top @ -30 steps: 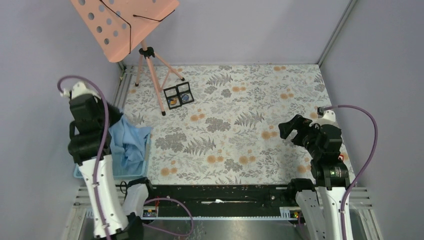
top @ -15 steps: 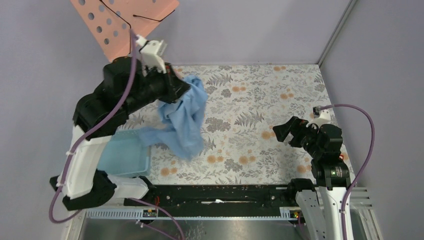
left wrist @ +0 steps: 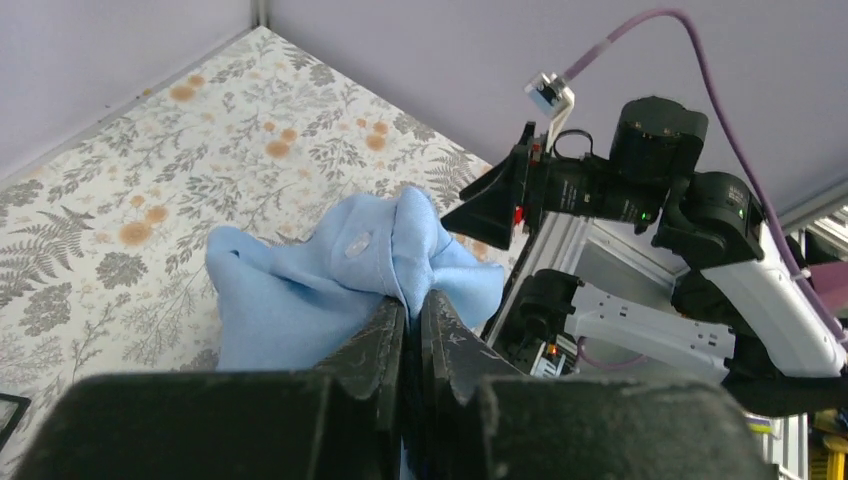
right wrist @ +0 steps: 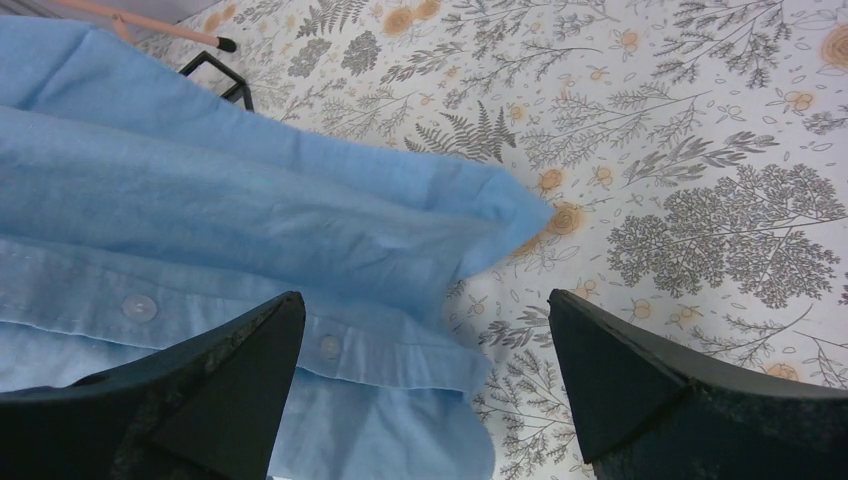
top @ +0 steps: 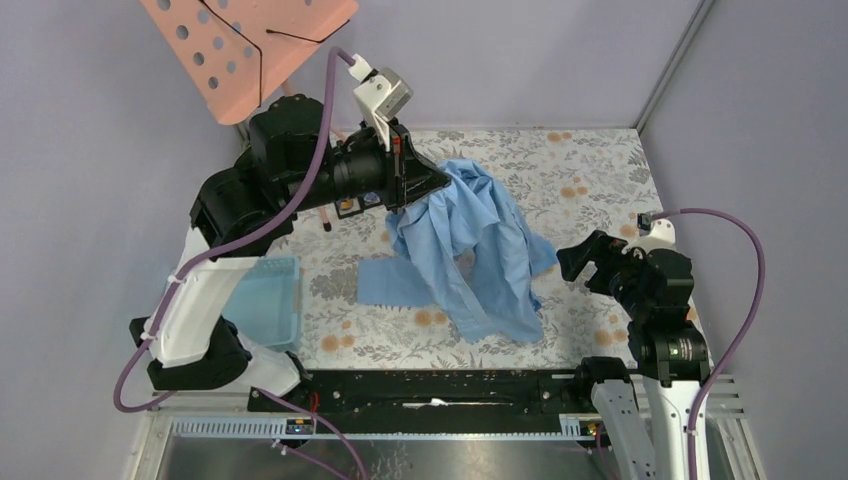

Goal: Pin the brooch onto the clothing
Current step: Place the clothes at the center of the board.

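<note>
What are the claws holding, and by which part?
The left gripper pinches a bunched fold of the blue shirt; the open right gripper holds nothing.

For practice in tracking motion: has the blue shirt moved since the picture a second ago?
Yes. The shirt left the basket at the left edge of the table and now hangs from the left gripper, further right, over its middle.

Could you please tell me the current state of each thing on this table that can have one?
button-up shirt: bunched, pinched at a fold, lifted, lower part draped on the table.
left tool: shut on the button-up shirt.
right tool: open, holding nothing, near the shirt's edge.
plastic basket: upright, nothing visible inside.
music stand: standing, desk tilted.
</note>
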`<control>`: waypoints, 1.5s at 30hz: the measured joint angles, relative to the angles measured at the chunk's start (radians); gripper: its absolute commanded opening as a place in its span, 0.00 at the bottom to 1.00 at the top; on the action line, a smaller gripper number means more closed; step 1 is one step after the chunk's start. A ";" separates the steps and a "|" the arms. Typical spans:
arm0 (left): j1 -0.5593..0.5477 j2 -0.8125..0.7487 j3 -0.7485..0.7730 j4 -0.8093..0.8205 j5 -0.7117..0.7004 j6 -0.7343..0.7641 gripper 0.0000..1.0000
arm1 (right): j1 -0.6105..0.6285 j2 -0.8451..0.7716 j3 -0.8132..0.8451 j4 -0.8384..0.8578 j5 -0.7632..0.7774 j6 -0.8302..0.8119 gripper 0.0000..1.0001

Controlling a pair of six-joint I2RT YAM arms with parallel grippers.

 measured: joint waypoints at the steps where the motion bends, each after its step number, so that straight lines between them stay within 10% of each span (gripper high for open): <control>1: 0.000 -0.010 -0.023 0.021 0.014 0.007 0.00 | 0.000 0.000 0.004 -0.003 0.005 -0.001 1.00; 6: 0.000 -0.167 -0.386 0.153 0.041 0.039 0.11 | 0.000 0.000 0.004 -0.009 0.027 -0.003 1.00; 13: 0.035 -0.480 -1.162 0.361 -0.082 -0.037 0.98 | 0.000 0.027 -0.002 -0.004 -0.002 -0.004 1.00; 22: 0.117 -0.451 -1.401 0.245 -0.455 -0.264 0.99 | 0.000 0.065 -0.046 -0.003 -0.071 -0.015 1.00; 45: 0.117 -0.949 -1.896 0.444 -0.354 -0.996 0.88 | 0.004 0.101 -0.082 -0.002 -0.126 -0.040 0.97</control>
